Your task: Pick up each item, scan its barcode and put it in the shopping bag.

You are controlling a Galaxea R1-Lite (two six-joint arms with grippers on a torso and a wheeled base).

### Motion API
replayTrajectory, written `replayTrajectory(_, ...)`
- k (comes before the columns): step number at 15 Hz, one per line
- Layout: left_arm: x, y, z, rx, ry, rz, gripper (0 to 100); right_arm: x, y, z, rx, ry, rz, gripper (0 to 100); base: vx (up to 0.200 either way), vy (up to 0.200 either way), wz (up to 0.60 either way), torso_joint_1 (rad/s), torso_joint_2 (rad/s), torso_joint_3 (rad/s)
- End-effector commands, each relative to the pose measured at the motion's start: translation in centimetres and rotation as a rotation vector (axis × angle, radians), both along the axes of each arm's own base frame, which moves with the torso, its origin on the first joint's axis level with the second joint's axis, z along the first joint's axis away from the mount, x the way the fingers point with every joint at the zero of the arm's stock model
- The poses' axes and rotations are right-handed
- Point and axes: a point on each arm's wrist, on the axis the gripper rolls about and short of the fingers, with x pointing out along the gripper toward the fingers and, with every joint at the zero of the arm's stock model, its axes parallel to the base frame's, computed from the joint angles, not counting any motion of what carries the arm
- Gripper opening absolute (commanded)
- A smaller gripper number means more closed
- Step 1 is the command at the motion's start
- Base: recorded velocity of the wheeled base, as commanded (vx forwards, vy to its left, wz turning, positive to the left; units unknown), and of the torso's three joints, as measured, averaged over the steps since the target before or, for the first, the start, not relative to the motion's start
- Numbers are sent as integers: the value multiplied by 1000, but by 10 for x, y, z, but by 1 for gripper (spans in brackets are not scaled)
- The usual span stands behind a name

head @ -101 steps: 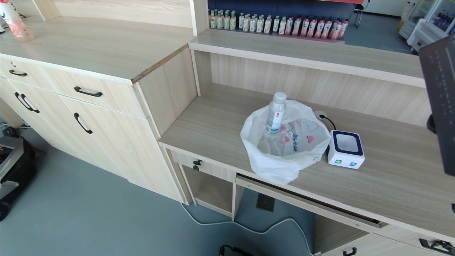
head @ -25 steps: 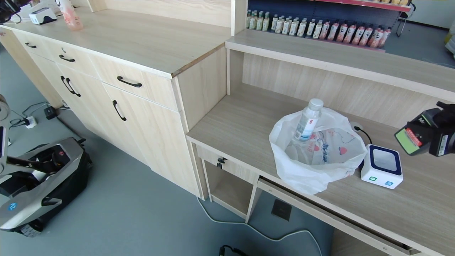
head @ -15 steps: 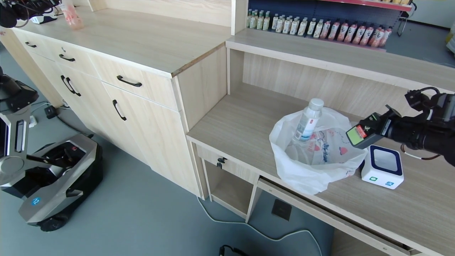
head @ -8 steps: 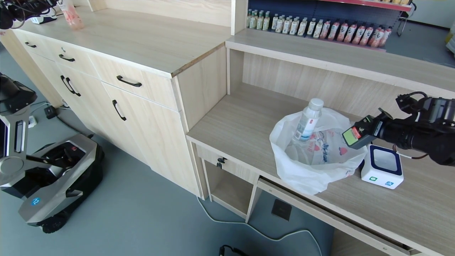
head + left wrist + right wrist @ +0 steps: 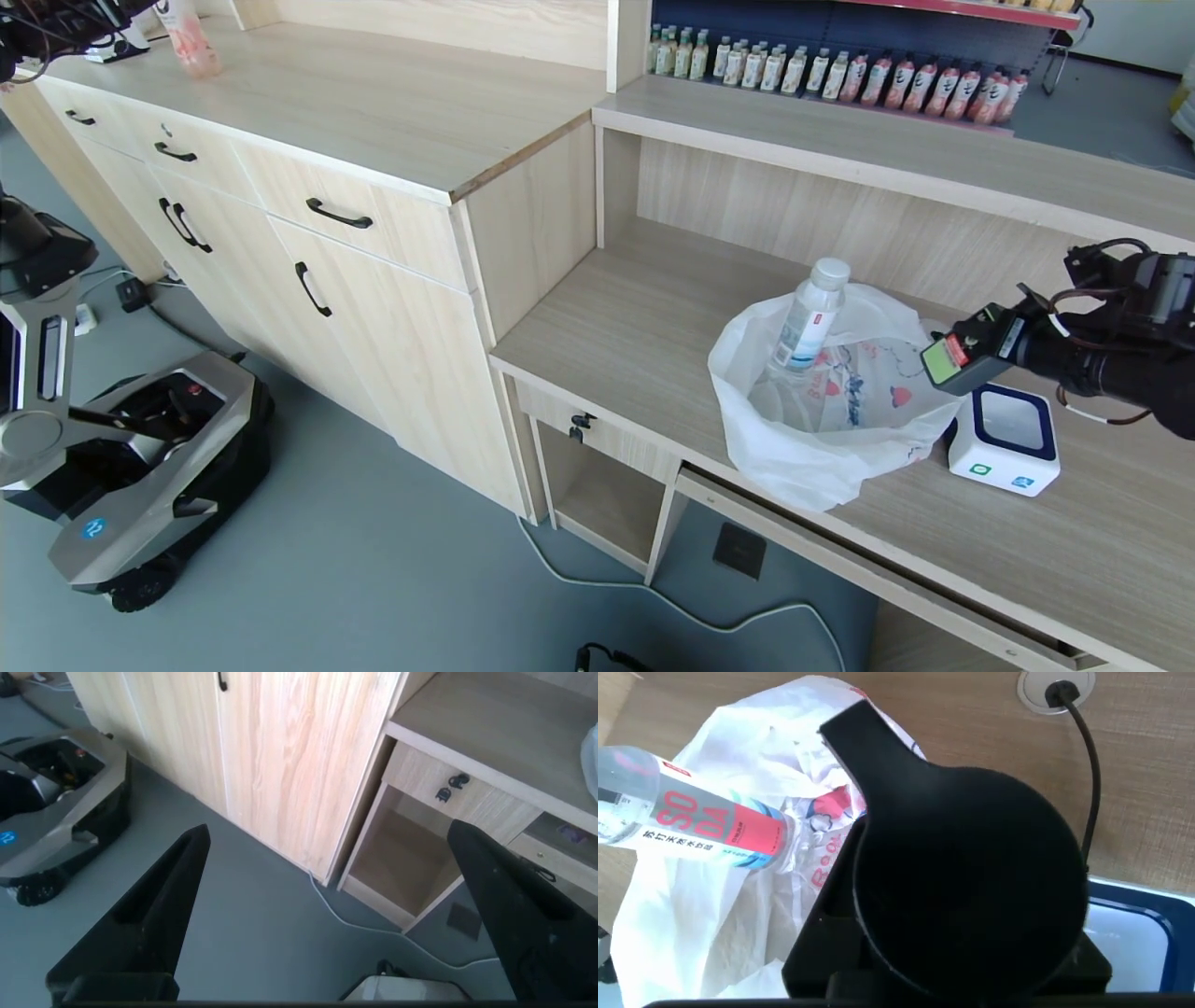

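Observation:
A white shopping bag [image 5: 822, 448] stands open on the low counter, with a clear bottle [image 5: 808, 314] leaning upright inside it. In the right wrist view the bag [image 5: 719, 924] and the bottle [image 5: 701, 826] lie to the left of the held item. My right gripper [image 5: 1008, 342] is shut on a dark container [image 5: 963, 356] with a green and red label, held in the air over the bag's right rim. Up close the container [image 5: 971, 877] is black and rounded. The white scanner [image 5: 1005, 439] with a blue rim sits just right of the bag. My left gripper [image 5: 318, 924] hangs open over the floor, nothing between its fingers.
A black cable [image 5: 1088, 775] runs from a desk socket [image 5: 1055, 689] to the scanner [image 5: 1158, 943]. A raised shelf wall [image 5: 840, 224] backs the low counter. A taller cabinet [image 5: 373, 112] stands to the left, carrying a pink bottle [image 5: 187, 37] at its far end.
Over the last second my right gripper with the container came in over the bag's rim, then drew back a little to the right. The bag, bottle and scanner stay put.

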Motion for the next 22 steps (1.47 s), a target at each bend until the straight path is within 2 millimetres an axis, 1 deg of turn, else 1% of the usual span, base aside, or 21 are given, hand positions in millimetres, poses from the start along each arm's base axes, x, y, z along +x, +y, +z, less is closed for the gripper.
replayTrajectory(1, 0, 0, 0, -1, -1, 0, 100, -14, 3, 6, 0, -3, -4, 0, 0, 0, 0, 0, 0, 0)
replayTrajectory(2, 0, 0, 0, -1, -1, 0, 100, -15, 3, 1, 10, 14, -8, 0, 0, 0, 0, 0, 0, 0)
replayTrajectory(4, 0, 0, 0, -1, -1, 0, 100, -17, 2, -2, 12, 26, -32, 0, 0, 0, 0, 0, 0, 0)
replayTrajectory(9, 0, 0, 0, -1, -1, 0, 100, -12, 0, -8, 8, 36, -52, 0, 0, 0, 0, 0, 0, 0)
replayTrajectory(12, 0, 0, 0, -1, -1, 2, 100, -11, 0, -16, 21, 59, -56, 0, 0, 0, 0, 0, 0, 0)
replayTrajectory(22, 0, 0, 0, -1, -1, 0, 100, -11, -4, -18, 14, 47, -67, 0, 0, 0, 0, 0, 0, 0)
